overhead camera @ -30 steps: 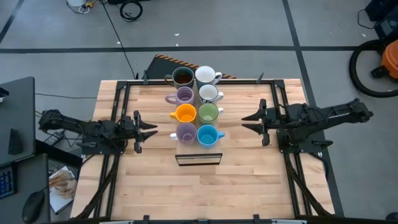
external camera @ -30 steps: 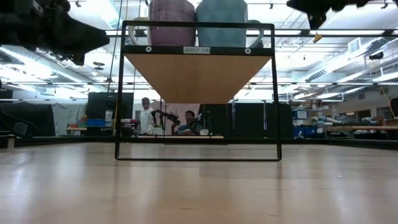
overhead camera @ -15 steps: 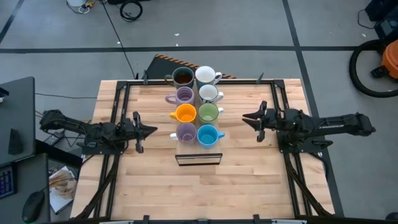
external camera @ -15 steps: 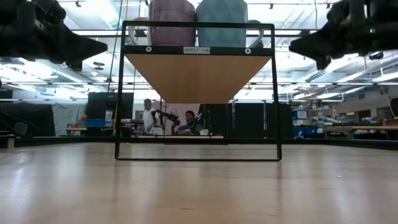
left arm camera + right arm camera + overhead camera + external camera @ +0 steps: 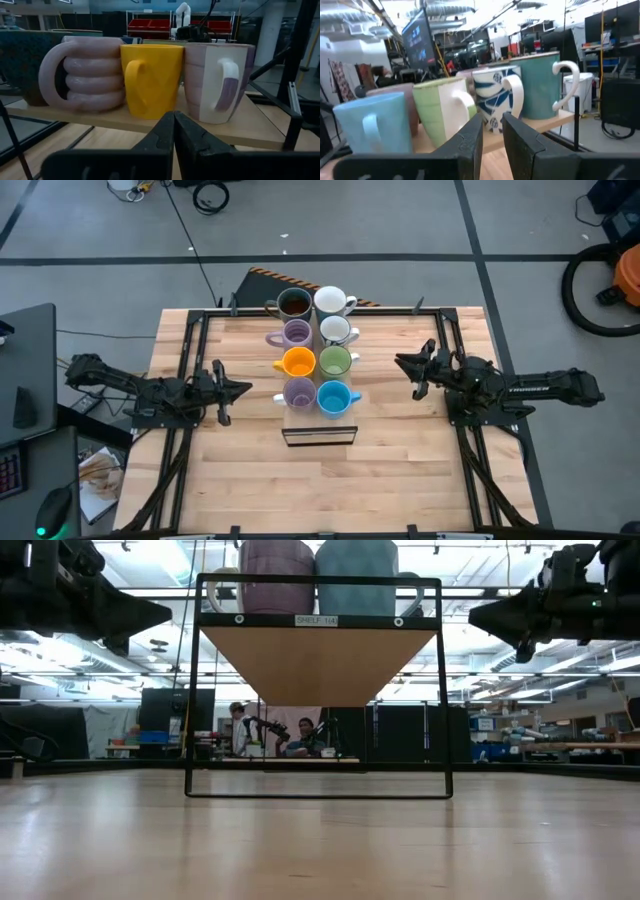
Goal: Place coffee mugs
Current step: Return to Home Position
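Eight mugs stand in two rows on a raised black-framed shelf at mid-table: dark brown, white, lilac, white, orange, green, lilac, blue. My left gripper hovers shut, left of the shelf, level with the orange mug and the lilac mug. My right gripper hovers right of the shelf, slightly open, facing the green mug and the patterned white mug. Neither touches a mug.
The shelf stands on thin black legs with open room under its board. Black rails run along both sides of the wooden table. People sit in the room beyond the far edge. Bare wood lies toward the near edge.
My right gripper has come down from above to about the height of the shelf top and shifted slightly toward the far edge, its arm stretching out flatter. My left gripper has sunk a little. The mugs have stayed put.
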